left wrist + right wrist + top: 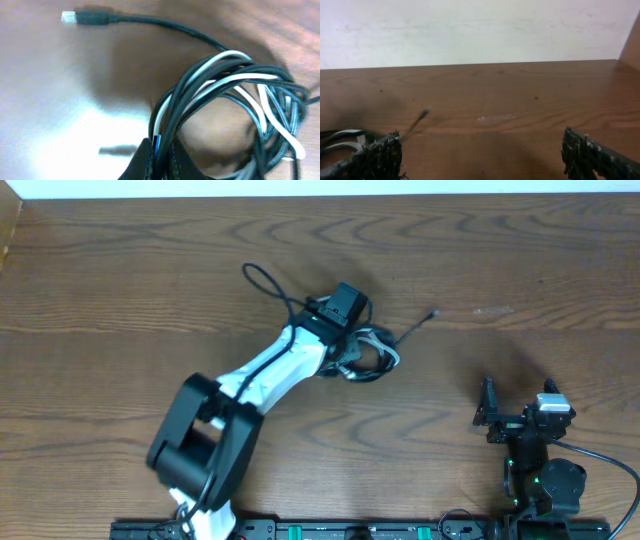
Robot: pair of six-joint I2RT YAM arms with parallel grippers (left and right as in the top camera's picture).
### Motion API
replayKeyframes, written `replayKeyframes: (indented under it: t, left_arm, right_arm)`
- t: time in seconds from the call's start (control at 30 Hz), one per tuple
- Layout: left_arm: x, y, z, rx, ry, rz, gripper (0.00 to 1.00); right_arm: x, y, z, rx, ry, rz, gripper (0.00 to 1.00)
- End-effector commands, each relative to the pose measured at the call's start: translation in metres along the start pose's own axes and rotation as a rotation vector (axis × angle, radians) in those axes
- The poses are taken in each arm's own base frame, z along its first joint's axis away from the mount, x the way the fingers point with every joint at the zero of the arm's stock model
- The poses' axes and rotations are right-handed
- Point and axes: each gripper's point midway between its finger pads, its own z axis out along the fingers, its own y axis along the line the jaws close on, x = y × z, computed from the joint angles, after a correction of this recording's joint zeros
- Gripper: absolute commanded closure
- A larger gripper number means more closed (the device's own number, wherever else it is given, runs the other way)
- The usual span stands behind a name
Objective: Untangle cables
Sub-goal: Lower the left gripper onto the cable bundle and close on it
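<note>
Overhead, left claw [159, 158] pinching tangled cables [382, 350], right claw [518, 408] spread, well apart from them

**Inspector:** Tables and arms?

**Clerk:** One table [120, 300]. Two arms on it: left arm [270, 370] and right arm [545, 480]. One gripper each, so two: left gripper [160, 155], right gripper [480, 147].

**Inspector:** And the cables [370, 358]?

**Clerk:** One tangle. One white cord [270, 107], confirmed. The black cords [200, 82] cross in several strands; the number of separate cords cannot be told.

**Inspector:** Plug ends?

**Clerk:** One plug [77, 17] in the left wrist view, one loose tip [432, 312] overhead. Possibly the same item.
</note>
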Motion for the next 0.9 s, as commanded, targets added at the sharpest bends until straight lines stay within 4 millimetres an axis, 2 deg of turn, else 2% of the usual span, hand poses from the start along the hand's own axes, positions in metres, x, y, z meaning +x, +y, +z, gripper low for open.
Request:
replayKeyframes:
  t: [0.0, 0.1, 0.13, 0.2, 0.23, 0.33, 0.43, 0.57, 0.63, 0.73, 0.83, 0.87]
  left_arm:
    - [0.003, 0.02, -0.025, -0.074, -0.025, -0.199, 0.92]
    - [0.02, 0.03, -0.028, -0.113, 0.039, -0.334, 0.92]
    - [0.024, 0.03, -0.028, -0.114, 0.061, -0.352, 0.7]
    - [0.028, 0.03, -0.028, -0.116, 0.08, -0.344, 0.19]
    - [0.029, 0.031, -0.029, -0.121, 0.084, -0.332, 0.02]
    - [0.03, 0.033, -0.03, -0.123, 0.092, -0.258, 0.01]
    - [0.023, 0.034, -0.035, -0.119, 0.065, -0.112, 0.01]
    - [-0.005, 0.028, -0.037, -0.109, -0.046, 0.277, 0.01]
    - [-0.013, 0.022, -0.034, -0.104, -0.072, 0.465, 0.1]
    - [-0.018, 0.017, -0.028, -0.092, -0.093, 0.592, 0.34]
    - [-0.013, 0.021, -0.023, -0.103, -0.074, 0.617, 0.37]
    - [-0.011, 0.024, -0.021, -0.108, -0.065, 0.618, 0.42]
  right_arm:
    - [0.0, 0.001, 0.0, -0.003, -0.001, -0.013, 0.01]
    - [0.0, 0.001, 0.0, -0.003, -0.001, -0.013, 0.01]
    - [0.0, 0.001, 0.0, -0.003, -0.001, -0.013, 0.01]
    - [0.0, 0.001, 0.0, -0.003, -0.001, -0.013, 0.01]
    - [0.0, 0.001, 0.0, -0.002, -0.001, -0.013, 0.01]
    - [0.0, 0.001, 0.0, -0.002, -0.001, -0.013, 0.01]
    - [0.0, 0.001, 0.0, -0.002, -0.001, -0.013, 0.01]
    - [0.0, 0.001, 0.0, -0.003, -0.001, -0.013, 0.01]
    - [0.0, 0.001, 0.0, -0.002, -0.001, -0.013, 0.01]
    - [0.0, 0.001, 0.0, -0.003, -0.001, -0.013, 0.01]
    - [0.0, 0.001, 0.0, -0.002, -0.001, -0.013, 0.01]
    - [0.0, 0.001, 0.0, -0.003, -0.001, -0.013, 0.01]
